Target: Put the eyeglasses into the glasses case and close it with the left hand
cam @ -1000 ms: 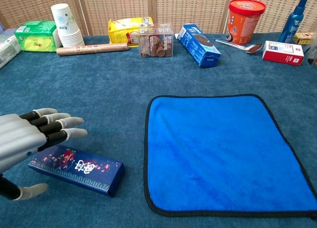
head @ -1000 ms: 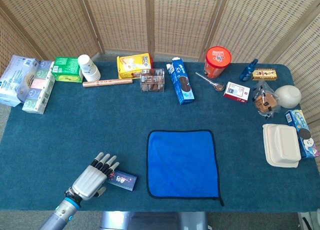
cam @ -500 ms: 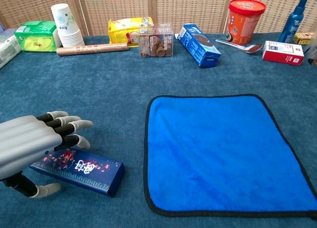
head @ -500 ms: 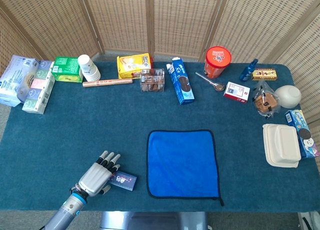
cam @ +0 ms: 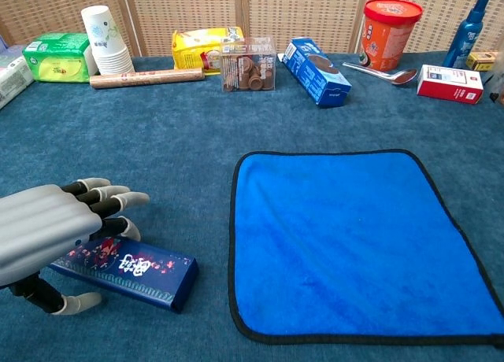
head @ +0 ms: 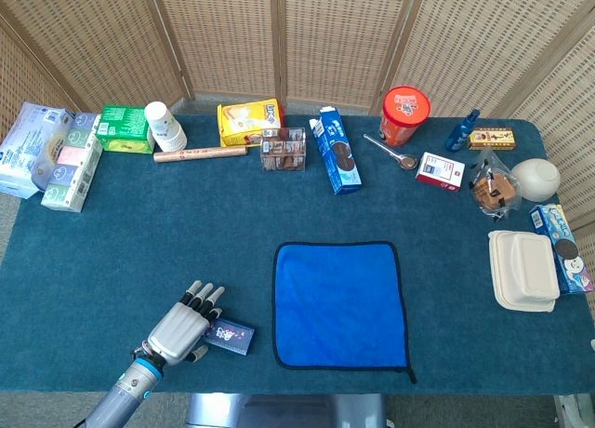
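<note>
The glasses case (head: 231,336) is a dark blue box with a flower print, lying closed near the table's front left edge (cam: 138,270). My left hand (head: 178,329) is arched over its left end (cam: 47,236). The fingers (cam: 110,198) spread past the case's far side and the thumb (cam: 72,303) is on its near side. I cannot see a firm grip. No eyeglasses show in either view. The right hand is out of both views.
A blue cloth (head: 339,302) lies flat right of the case (cam: 354,236). Along the back stand paper cups (head: 164,125), a yellow packet (head: 248,121), a blue biscuit box (head: 336,151) and a red tub (head: 404,113). White containers (head: 523,270) sit at the right edge.
The left hand has come down and back over the case's left end, and its fingers have curled a little. The case has not moved.
</note>
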Controlling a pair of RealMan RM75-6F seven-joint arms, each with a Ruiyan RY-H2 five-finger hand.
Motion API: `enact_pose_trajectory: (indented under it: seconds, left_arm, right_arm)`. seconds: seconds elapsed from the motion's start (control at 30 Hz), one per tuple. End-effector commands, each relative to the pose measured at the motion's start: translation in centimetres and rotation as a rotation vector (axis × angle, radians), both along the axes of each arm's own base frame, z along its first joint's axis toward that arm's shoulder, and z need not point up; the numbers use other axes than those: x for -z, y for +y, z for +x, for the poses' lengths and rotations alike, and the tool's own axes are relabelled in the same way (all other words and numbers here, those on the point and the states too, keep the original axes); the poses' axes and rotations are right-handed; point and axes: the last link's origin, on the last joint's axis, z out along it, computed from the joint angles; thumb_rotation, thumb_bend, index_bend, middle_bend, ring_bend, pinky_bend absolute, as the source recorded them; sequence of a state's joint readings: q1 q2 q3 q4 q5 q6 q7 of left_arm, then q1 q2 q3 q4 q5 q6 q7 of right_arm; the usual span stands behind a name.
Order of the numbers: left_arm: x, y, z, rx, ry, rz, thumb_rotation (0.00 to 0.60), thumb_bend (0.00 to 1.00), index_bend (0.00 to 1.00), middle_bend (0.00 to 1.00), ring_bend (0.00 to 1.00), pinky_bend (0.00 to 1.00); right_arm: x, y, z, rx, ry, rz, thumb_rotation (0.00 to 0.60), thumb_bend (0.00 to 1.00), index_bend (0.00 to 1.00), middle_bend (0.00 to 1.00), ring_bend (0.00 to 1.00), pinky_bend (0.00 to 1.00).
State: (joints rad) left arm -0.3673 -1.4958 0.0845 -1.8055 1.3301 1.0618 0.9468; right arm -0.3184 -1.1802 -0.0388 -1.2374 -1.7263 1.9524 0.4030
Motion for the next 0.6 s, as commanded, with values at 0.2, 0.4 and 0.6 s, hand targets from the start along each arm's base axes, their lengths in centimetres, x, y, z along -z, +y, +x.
enact_pose_trajectory:
  seconds: [0.2,0.4,0.6]
  left_arm:
    - [0.3,0.1,0.1,0.000,0.010,-0.008,0.418,0.24,0.35,0.00,0.00,0.00]
    - [0.3,0.6,0.4,-0.003,-0.010,0.011,0.405,0.24,0.43,0.00,0.00,0.00]
    - [-0.5,1.8,0.4,-0.009,-0.055,0.067,0.403,0.24,0.43,0.01,0.00,0.00]
  right_arm:
    - [0.0,0.2,0.0,-0.004,-0.031,-0.020,0.481,0.34,0.13,0.15,0.00,0.12]
    - [-0.2,0.4,0.0,-0.012,-0.049,-0.043,0.478,0.34,0.13,0.15,0.00,0.12]
    - [-0.1,0.2,-0.1,-0.017,-0.051,-0.043,0.480,0.34,0.13,0.15,0.00,0.12]
